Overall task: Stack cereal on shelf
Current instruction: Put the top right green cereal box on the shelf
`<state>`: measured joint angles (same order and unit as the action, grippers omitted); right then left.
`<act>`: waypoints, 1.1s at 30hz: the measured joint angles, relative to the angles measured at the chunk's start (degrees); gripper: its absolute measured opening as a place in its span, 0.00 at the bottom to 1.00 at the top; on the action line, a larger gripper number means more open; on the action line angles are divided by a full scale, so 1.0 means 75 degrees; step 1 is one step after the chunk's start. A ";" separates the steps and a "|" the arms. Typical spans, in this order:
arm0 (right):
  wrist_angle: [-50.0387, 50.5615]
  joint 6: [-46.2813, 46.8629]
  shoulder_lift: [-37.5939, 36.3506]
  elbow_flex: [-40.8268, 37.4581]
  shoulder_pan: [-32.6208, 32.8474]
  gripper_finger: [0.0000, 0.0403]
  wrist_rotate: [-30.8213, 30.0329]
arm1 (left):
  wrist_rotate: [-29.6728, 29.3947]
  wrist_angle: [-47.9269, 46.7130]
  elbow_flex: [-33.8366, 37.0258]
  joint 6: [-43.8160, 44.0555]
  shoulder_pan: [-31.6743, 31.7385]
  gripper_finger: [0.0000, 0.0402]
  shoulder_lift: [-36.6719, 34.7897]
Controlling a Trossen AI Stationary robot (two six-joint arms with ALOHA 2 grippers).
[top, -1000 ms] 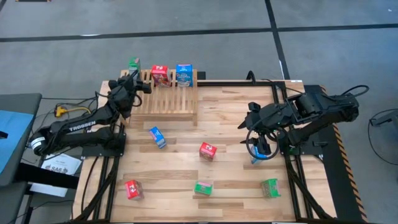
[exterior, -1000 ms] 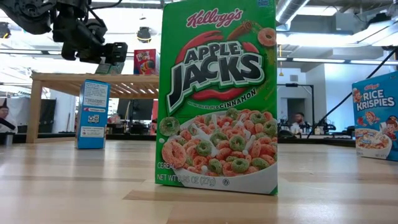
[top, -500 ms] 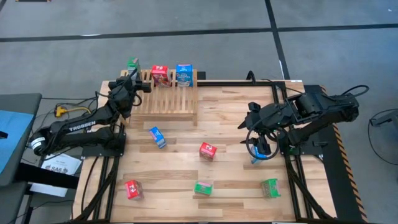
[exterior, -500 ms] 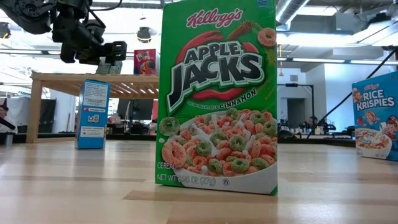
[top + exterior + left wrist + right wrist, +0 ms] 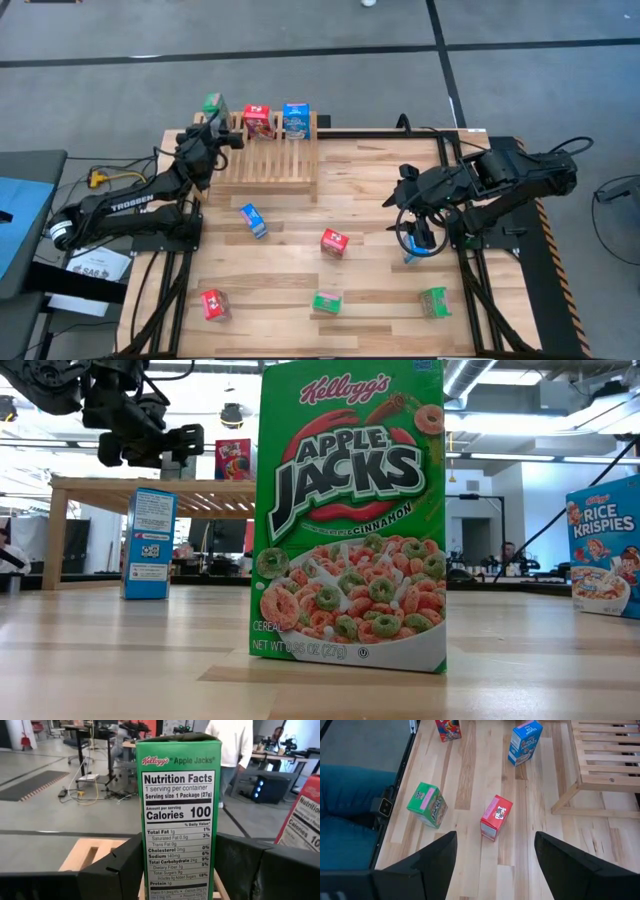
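Green cereal box point(image 5: 212, 102) stood upright at the far left corner of the slatted shelf point(image 5: 265, 160), between the left gripper point(image 5: 216, 128) jaws; whether they gripped it, I cannot tell. Over the worktop point(image 5: 300, 270), the right gripper point(image 5: 404, 199) hung with jaws released, empty.

left gripper point(image 5: 222, 131): jaws part slightly around the green box point(image 5: 213, 103)
green box: shifts slightly left on the shelf point(image 5: 266, 160)
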<state>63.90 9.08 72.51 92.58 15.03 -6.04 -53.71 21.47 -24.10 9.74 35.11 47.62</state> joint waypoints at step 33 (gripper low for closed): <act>-0.0006 0.0009 0.0003 0.0000 -0.0006 0.73 0.0003 | 0.0664 -0.0631 0.0000 -0.0192 -0.0035 0.67 -0.0301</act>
<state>63.86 9.15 72.53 92.58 14.98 -6.02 -48.73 16.74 -24.10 8.29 34.85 45.36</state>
